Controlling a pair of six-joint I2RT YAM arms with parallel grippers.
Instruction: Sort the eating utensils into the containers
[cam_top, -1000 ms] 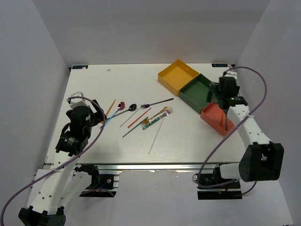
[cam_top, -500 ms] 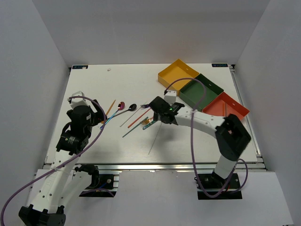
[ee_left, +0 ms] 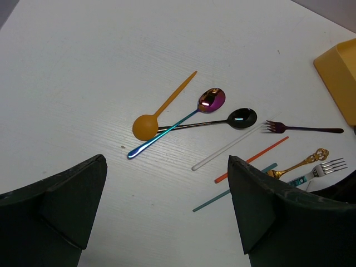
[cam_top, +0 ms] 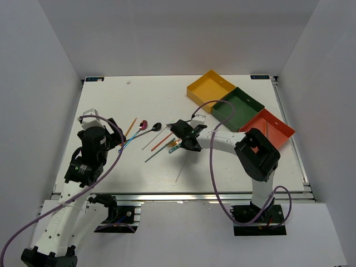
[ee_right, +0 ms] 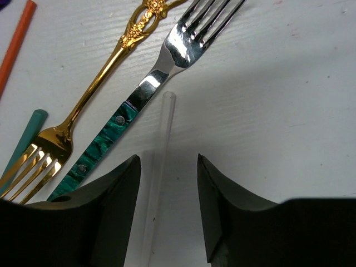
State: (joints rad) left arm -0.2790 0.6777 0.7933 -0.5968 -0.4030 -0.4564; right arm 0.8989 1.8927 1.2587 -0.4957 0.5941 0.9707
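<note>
The eating utensils lie mid-table. My right gripper [cam_top: 186,142] [ee_right: 168,158] is low over them, jaws open and straddling a clear white chopstick [ee_right: 158,167] [cam_top: 180,171] that lies nearer the left finger. Beside it lie a gold fork [ee_right: 83,100], a green-handled silver fork [ee_right: 150,83], an orange chopstick [ee_right: 14,44] and a teal chopstick [ee_right: 25,139]. My left gripper [cam_top: 114,136] [ee_left: 166,161] hangs open and empty above an orange spoon [ee_left: 147,125], a pink spoon [ee_left: 211,100], a dark spoon [ee_left: 242,118] and a purple fork [ee_left: 303,129]. The containers are yellow [cam_top: 210,89], green [cam_top: 238,108] and red-orange [cam_top: 275,127] trays at the back right.
A thin dark chopstick [cam_top: 267,130] lies in the red-orange tray. A second clear chopstick [ee_left: 228,147] rests near the dark spoon. The right arm stretches across the table from its base toward the utensils.
The right arm swung from the red-orange tray over to the utensil pile and came down over the clear chopstick. Its jaws have narrowed. The left arm has barely moved.
</note>
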